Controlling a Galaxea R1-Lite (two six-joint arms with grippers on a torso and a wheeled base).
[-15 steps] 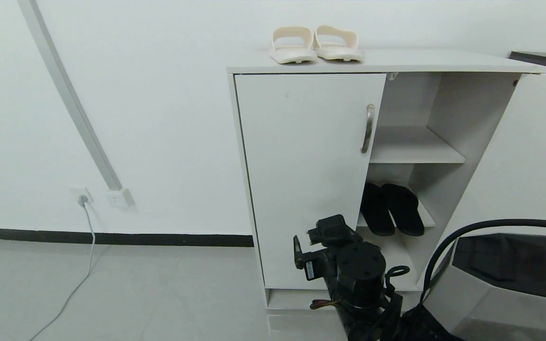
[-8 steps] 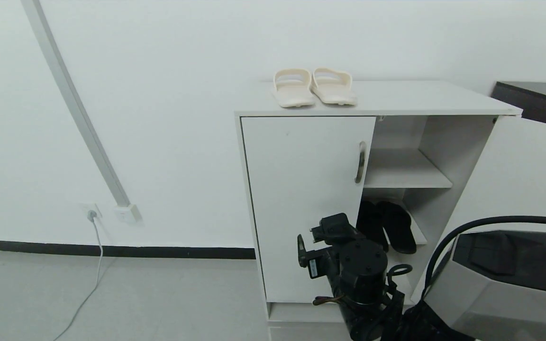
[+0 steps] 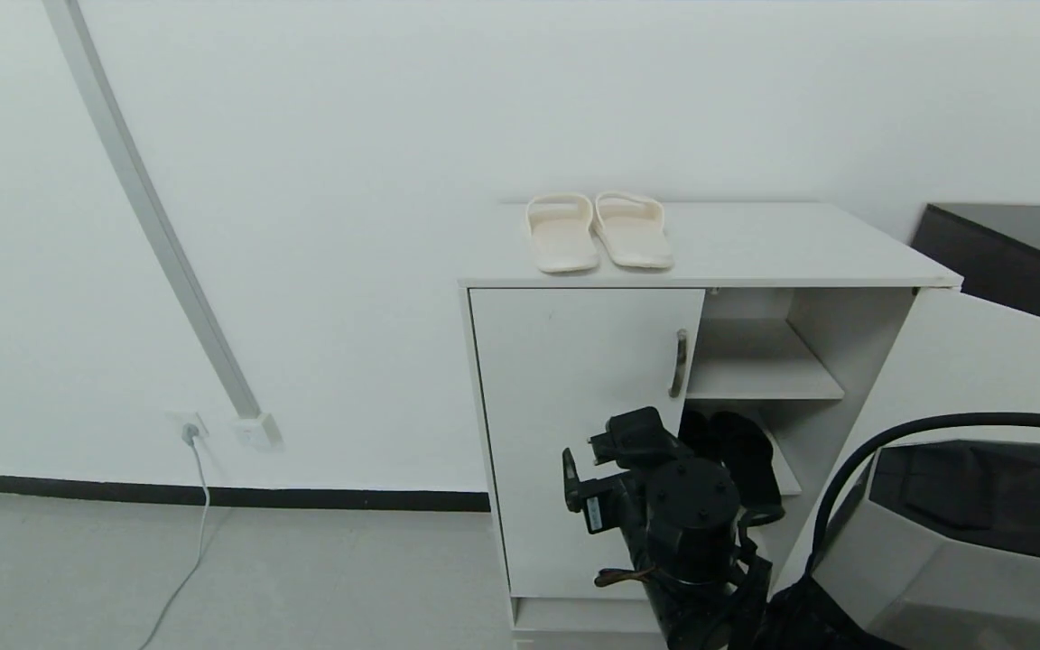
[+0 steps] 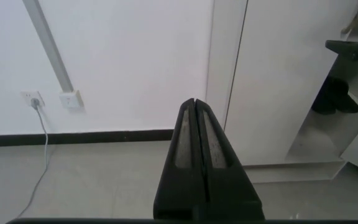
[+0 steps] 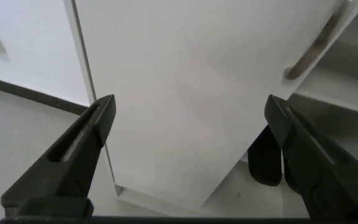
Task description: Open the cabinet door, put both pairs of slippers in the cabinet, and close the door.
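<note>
A cream pair of slippers point(image 3: 597, 230) lies on top of the white cabinet point(image 3: 755, 262). A black pair point(image 3: 737, 460) rests on the lower shelf inside, also seen as the black slippers point(image 5: 269, 158). The cabinet's right door point(image 3: 980, 370) stands swung open. Its left door point(image 3: 574, 406) is closed, with a metal handle point(image 3: 678, 363). My right gripper point(image 5: 190, 102) is open and empty, facing the closed left door point(image 5: 185, 93) low down. Its arm point(image 3: 664, 506) shows in front of the cabinet. My left gripper point(image 4: 194, 106) is shut on nothing, lower left of the cabinet, facing the wall.
An upper shelf point(image 3: 755, 384) inside the cabinet is bare. A wall socket with a plugged cable point(image 3: 190, 431) and a slanted grey conduit point(image 3: 150, 217) are on the wall to the left. Dark furniture point(image 3: 1007, 262) stands behind the open door. Grey floor point(image 3: 213, 578) lies left of the cabinet.
The head camera has shifted: the cabinet now sits lower and smaller in the picture, showing more of its top. Slippers and doors have not moved relative to each other.
</note>
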